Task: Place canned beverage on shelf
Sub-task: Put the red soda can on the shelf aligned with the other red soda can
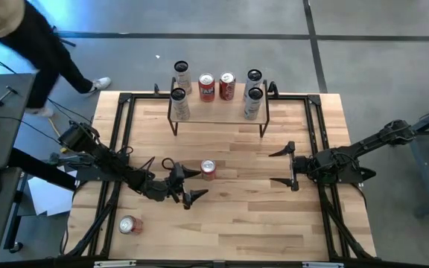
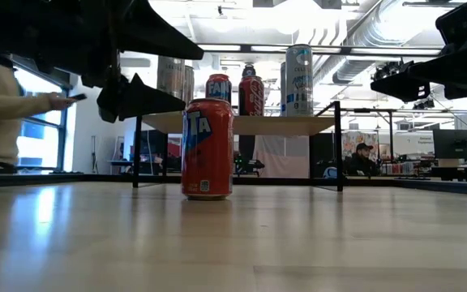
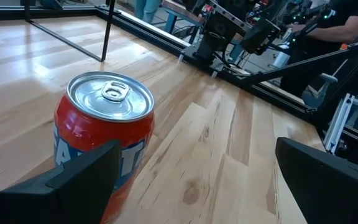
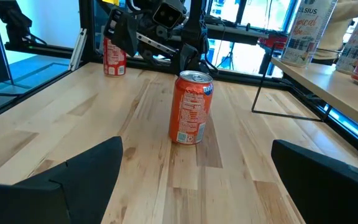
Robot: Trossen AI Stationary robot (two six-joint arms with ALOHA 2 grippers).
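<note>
The left gripper is hovering just beside the upright red can mid-table, fingers spread apart to straddle it. The right gripper is waiting opposite, also open. The shelf is standing behind, already holding six cans.

The high view looks straight down on the whole table from well above. The low view sits at tabletop height, facing level across toward the shelf and the room behind. Each wrist view looks forward between its own fingers, close over the wood. All four views share the upright red can mid-table, nearest in the left wrist view.
</note>
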